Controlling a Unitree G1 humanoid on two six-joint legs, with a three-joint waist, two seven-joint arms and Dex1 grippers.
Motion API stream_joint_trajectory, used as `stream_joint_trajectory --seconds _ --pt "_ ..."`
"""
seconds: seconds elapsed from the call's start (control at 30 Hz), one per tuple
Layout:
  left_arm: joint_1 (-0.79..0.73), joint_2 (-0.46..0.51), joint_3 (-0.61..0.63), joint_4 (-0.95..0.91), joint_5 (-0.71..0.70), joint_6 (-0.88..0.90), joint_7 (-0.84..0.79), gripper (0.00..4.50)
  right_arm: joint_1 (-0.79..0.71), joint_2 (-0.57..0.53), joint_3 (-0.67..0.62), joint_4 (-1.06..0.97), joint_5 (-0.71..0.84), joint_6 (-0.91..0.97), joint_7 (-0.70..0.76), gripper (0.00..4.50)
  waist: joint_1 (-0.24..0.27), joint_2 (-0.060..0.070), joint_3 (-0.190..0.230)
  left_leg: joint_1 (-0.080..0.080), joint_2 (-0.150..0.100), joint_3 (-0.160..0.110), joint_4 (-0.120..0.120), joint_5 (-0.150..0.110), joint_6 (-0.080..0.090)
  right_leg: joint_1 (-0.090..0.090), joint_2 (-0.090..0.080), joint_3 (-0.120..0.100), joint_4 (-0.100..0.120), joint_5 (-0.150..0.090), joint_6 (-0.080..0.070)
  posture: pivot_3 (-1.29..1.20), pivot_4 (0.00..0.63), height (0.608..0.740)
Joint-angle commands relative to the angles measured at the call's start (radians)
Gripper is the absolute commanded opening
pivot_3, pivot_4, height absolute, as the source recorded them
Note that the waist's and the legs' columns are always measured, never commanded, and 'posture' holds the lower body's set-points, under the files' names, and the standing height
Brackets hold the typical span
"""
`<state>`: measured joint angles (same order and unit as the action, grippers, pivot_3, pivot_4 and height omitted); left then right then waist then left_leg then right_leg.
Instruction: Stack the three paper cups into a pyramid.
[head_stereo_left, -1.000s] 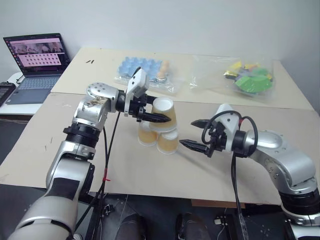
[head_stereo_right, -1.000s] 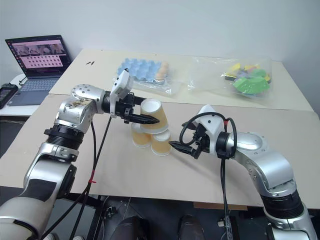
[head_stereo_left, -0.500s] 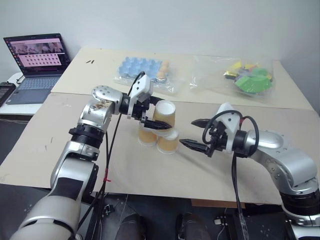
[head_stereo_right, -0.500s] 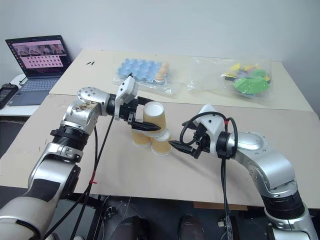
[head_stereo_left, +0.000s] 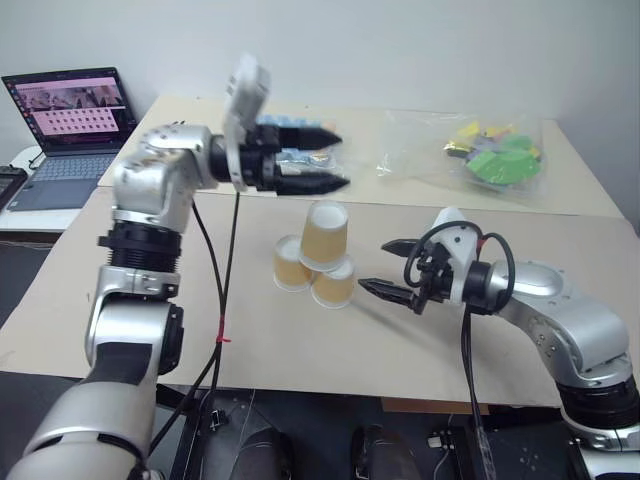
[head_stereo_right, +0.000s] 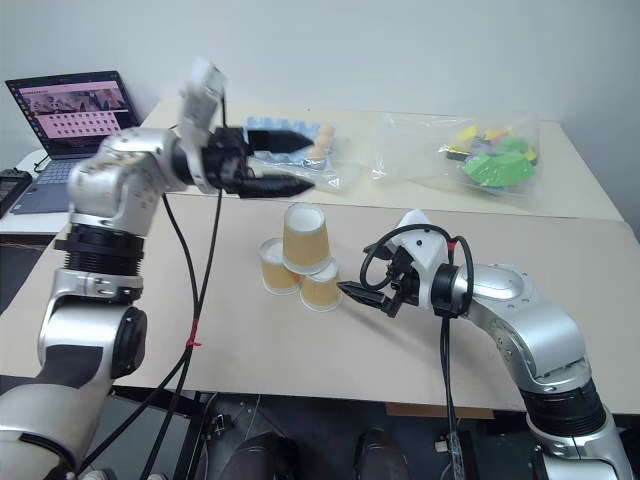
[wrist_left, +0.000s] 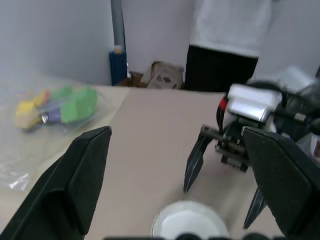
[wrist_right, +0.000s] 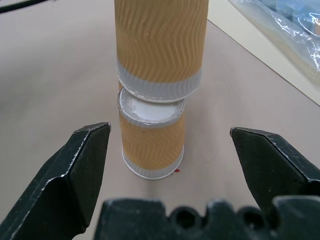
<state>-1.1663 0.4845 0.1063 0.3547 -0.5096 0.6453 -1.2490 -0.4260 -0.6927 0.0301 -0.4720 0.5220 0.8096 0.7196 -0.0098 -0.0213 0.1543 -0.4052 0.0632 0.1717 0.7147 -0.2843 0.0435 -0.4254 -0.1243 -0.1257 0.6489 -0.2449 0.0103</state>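
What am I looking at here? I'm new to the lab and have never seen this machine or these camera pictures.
It is a two-armed humanoid robot. Two pictures come from cameras in its head, looking down over its arms; two come from cameras on its wrists, looking along each tool's black fingers. On the tan table three paper cups form a small pyramid: two upside down below, one on top. The left tool hangs open above them, holding nothing. The right tool waits open beside the stack, also holding nothing. Farther back lie a blue tray of eggs in plastic, a bag of coloured pieces and a laptop. A person stands beyond the table.
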Motion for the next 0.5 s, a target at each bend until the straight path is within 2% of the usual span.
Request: stream_joint_trajectory --seconds 0.03,0.13,0.23,0.33,0.43,0.5 --pt "0.023 0.003 0.186 -0.019 -0.003 -0.007 0.334 4.46 -0.010 0.002 -0.008 -0.003 -0.019 -0.041 -0.002 4.50 -0.002 0.000 0.000 0.001 0.000 0.000 0.000 0.000 0.000 0.001 0.000 0.000 0.000 0.000 0.000 0.00 0.150 0.733" --pt "0.144 0.004 0.218 -0.053 0.089 -0.049 0.547 4.46 0.004 -0.003 -0.024 0.026 -0.051 -0.046 -0.031 4.50 -0.004 0.000 0.000 0.005 -0.001 0.000 -0.001 0.000 0.000 0.003 -0.001 0.002 0.001 0.000 0.000 0.00 0.150 0.733" --pt "0.363 -0.005 0.286 -0.155 0.162 -0.062 0.765 4.46 0.024 -0.012 -0.073 0.123 -0.119 -0.050 -0.106 4.50 -0.005 0.000 0.000 0.006 -0.001 0.000 -0.002 0.000 0.000 0.004 -0.001 0.002 0.001 0.000 0.000 0.00 0.150 0.733" --pt "0.531 -0.010 0.329 -0.240 0.199 -0.069 0.885 4.46 0.023 -0.008 -0.100 0.246 -0.202 -0.076 -0.198 4.50 -0.002 -0.002 0.001 0.001 -0.001 0.000 -0.001 0.000 0.000 0.000 -0.001 0.000 0.001 0.000 0.000 0.00 0.150 0.733" --pt "0.647 -0.027 0.394 -0.261 0.215 -0.092 0.997 4.46 0.006 0.013 -0.055 0.369 -0.315 -0.143 -0.289 4.50 0.001 -0.003 0.001 0.000 -0.001 0.000 -0.001 0.000 0.000 0.000 -0.001 0.000 0.005 0.000 0.000 0.00 0.150 0.733" --pt "0.721 -0.033 0.419 -0.253 0.251 -0.154 1.065 4.46 -0.034 0.094 -0.076 0.493 -0.356 -0.181 -0.402 4.50 0.000 -0.003 0.001 0.001 0.000 0.000 -0.001 0.000 0.000 0.000 -0.002 0.000 0.006 0.000 0.000 0.00 0.150 0.733"
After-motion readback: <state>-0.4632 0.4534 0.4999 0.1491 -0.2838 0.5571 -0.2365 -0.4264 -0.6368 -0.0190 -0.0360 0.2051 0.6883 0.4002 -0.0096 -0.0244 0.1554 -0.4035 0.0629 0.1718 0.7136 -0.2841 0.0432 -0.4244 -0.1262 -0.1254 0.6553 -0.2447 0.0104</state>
